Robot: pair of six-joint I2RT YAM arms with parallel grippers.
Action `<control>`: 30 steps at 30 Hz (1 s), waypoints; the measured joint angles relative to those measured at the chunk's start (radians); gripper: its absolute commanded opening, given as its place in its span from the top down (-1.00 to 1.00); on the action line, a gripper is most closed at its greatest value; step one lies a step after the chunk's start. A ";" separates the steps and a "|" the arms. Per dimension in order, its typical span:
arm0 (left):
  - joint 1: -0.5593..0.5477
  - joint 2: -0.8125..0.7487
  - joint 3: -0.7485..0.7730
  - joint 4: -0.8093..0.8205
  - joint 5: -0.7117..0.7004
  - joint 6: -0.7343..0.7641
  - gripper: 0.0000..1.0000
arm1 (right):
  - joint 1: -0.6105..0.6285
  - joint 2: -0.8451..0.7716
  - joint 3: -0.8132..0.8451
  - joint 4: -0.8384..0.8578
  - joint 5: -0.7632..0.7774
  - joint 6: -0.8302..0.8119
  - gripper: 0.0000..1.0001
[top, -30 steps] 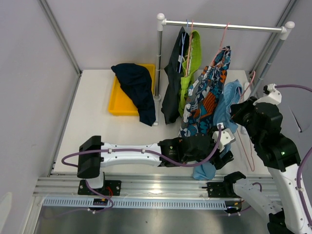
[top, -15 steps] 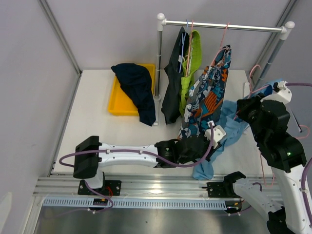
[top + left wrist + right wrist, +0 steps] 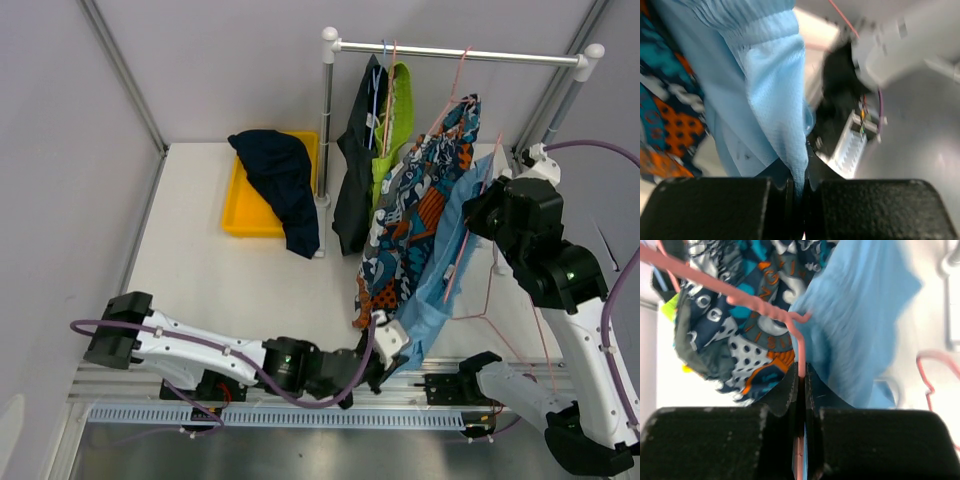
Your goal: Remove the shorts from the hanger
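Observation:
The light blue shorts (image 3: 440,265) stretch in a band from a pink wire hanger (image 3: 487,300) down to the table's near edge. My left gripper (image 3: 398,350) is shut on their lower end; the left wrist view shows the blue fabric (image 3: 775,100) pinched between the jaws of this gripper (image 3: 800,186). My right gripper (image 3: 478,222) holds the hanger up by the rack. In the right wrist view the gripper (image 3: 801,376) is shut on the pink wire (image 3: 765,307), with the blue shorts (image 3: 860,325) behind it.
Patterned orange, teal and white shorts (image 3: 410,215), lime green shorts (image 3: 398,120) and charcoal-black shorts (image 3: 352,180) hang from the rail (image 3: 450,52). Navy shorts (image 3: 280,180) lie over a yellow tray (image 3: 240,205) at the back left.
My left gripper closed on the light blue shorts and pulled back to the near edge, drawing them taut. My right gripper kept holding the hanger up by the rack.

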 measured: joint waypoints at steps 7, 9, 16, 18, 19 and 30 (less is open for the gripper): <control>-0.047 -0.043 -0.058 -0.043 -0.103 -0.055 1.00 | -0.022 0.004 0.013 -0.004 0.016 -0.051 1.00; -0.047 -0.056 -0.062 -0.043 -0.127 -0.061 1.00 | -0.029 0.004 0.024 -0.008 0.016 -0.053 1.00; 0.096 0.120 0.057 -0.089 -0.112 -0.065 1.00 | -0.048 0.006 0.180 -0.055 -0.056 -0.019 1.00; 0.158 0.206 0.117 -0.109 -0.085 -0.055 1.00 | -0.049 -0.014 0.206 -0.068 -0.102 0.017 1.00; 0.197 0.247 0.155 -0.129 -0.065 -0.049 1.00 | -0.050 -0.033 0.206 -0.075 -0.128 0.039 1.00; 0.495 0.644 0.867 -0.379 0.081 0.023 1.00 | -0.057 -0.184 0.242 -0.231 -0.433 0.227 1.00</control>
